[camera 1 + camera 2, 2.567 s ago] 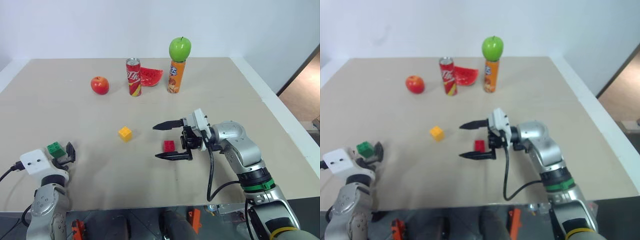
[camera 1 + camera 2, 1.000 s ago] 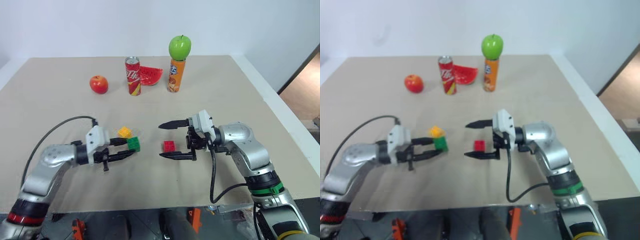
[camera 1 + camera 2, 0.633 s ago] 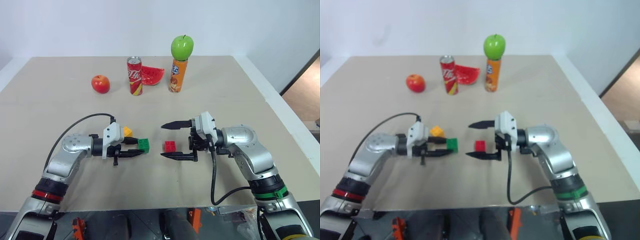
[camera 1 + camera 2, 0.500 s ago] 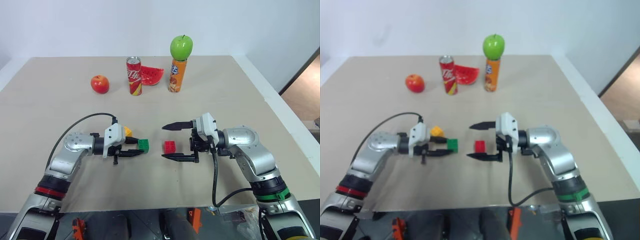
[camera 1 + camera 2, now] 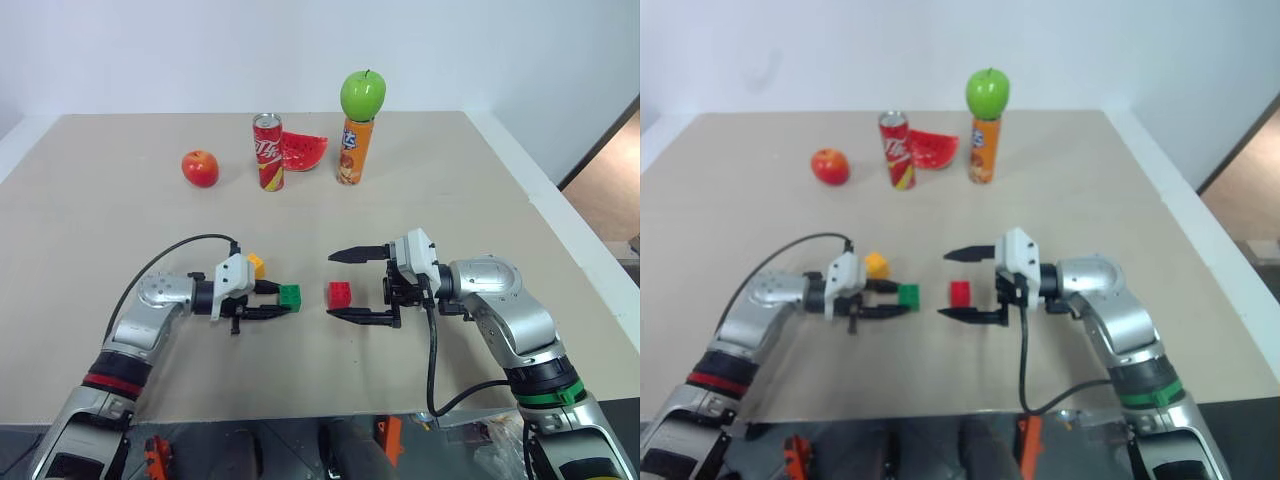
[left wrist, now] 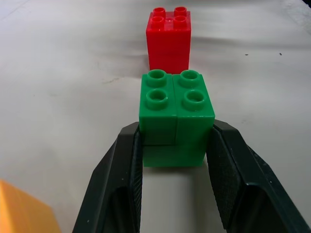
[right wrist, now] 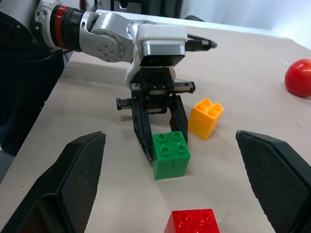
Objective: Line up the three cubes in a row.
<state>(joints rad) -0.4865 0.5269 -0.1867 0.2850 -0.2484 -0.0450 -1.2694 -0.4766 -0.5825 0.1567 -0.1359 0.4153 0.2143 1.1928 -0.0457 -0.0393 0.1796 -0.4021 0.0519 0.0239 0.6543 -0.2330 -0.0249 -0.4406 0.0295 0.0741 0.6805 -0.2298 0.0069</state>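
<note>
Green cube [image 5: 290, 295] now down at the desk [image 5: 120, 230] just left of red cube [image 5: 339, 294], carried in from the near-left edge; yellow cube [image 5: 256, 265] just behind-left. Pinched by left tool [image 5: 278, 299]. Right tool [image 5: 345, 285] spread wide around red, unmoved. Likely next: release, then align all 3.
</note>
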